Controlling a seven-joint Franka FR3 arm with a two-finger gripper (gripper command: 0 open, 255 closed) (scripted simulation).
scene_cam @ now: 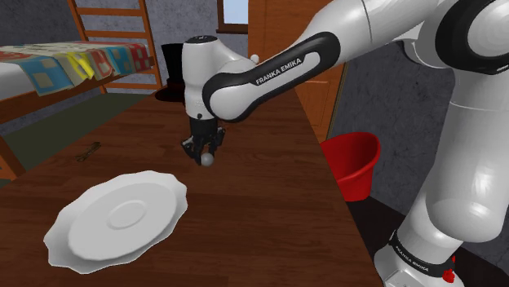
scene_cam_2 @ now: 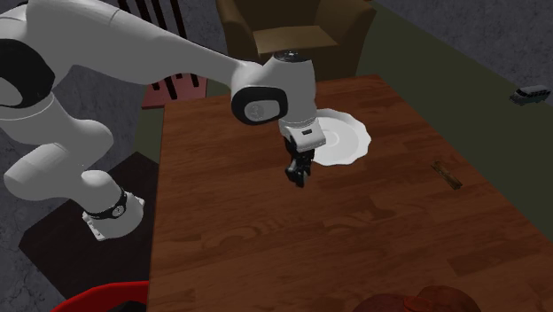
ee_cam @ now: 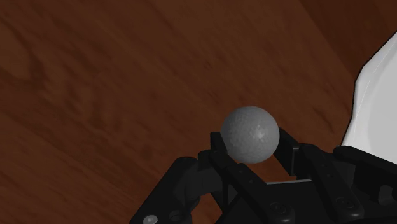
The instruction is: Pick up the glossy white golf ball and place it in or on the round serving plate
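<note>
Wears glossy white shells along the arm (scene_cam: 457,147), rounded and tube-like, with black bands at the joints (scene_cam: 269,81). Carries the lettering (scene_cam: 278,70) "FRANKA EMIKA" in white capitals on one black band. Shows a grey disc (scene_cam_2: 258,108) set into the side of a black joint. Ends in a white wrist housing (scene_cam: 198,77) topped by a dark cap (scene_cam: 200,38), then an all-black gripper (scene_cam: 207,155) with two blocky fingers (ee_cam: 224,167) and small round screws (ee_cam: 150,219) on its body. Stands on a white base ring (scene_cam: 416,262) edged in black, with a small red mark (scene_cam: 451,275).
</note>
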